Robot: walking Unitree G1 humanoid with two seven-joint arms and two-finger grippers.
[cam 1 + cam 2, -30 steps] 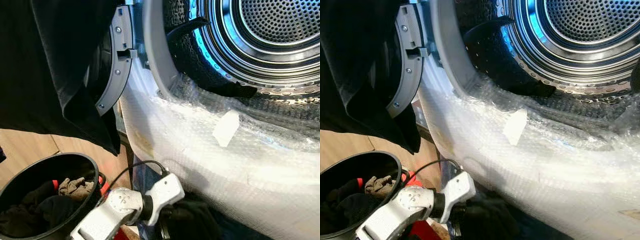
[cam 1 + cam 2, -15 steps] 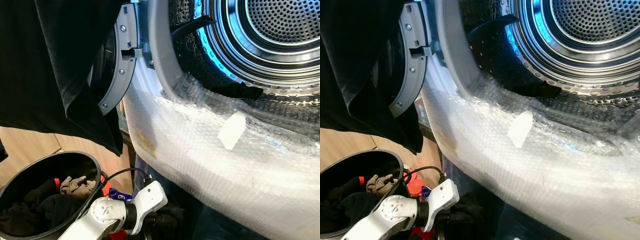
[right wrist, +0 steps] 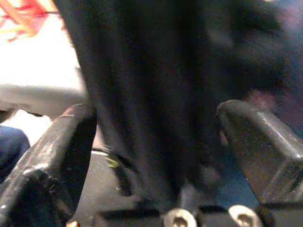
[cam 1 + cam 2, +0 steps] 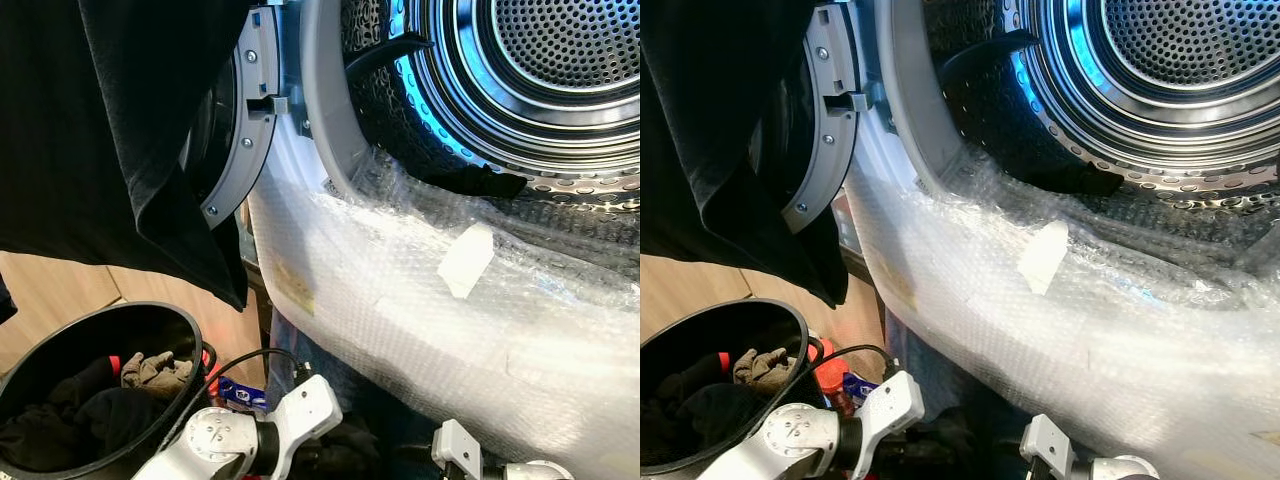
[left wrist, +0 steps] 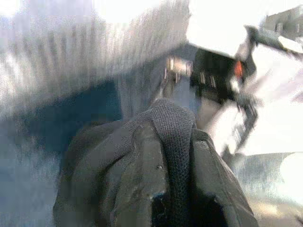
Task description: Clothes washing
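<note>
The washer's steel drum (image 4: pixel 560 60) stands open, with a dark item (image 4: pixel 478 180) lying at its front rim. My left arm's wrist (image 4: pixel 298 415) is low in front of the machine, over a dark garment (image 4: pixel 345 452). In the left wrist view my left gripper (image 5: pixel 177 189) is shut on a dark knitted cloth (image 5: pixel 173 127) pinched between its fingers (image 5: pixel 142 165). My right arm's wrist (image 4: pixel 458 452) shows at the bottom edge. In the right wrist view my right gripper (image 3: pixel 158 142) is open, its fingers (image 3: pixel 57 151) wide apart, and dark cloth (image 3: pixel 142 85) hangs between them.
Bubble wrap (image 4: pixel 420 300) covers the machine's front below the opening. The open door (image 4: pixel 240 120) stands at the left with a large black garment (image 4: pixel 130 140) draped over it. A black bucket (image 4: pixel 160 318) holding several clothes sits on the wooden floor at lower left.
My left arm has sunk lower and drawn back from the machine front. My right arm's wrist has come into view at the bottom. The camera shifted slightly.
</note>
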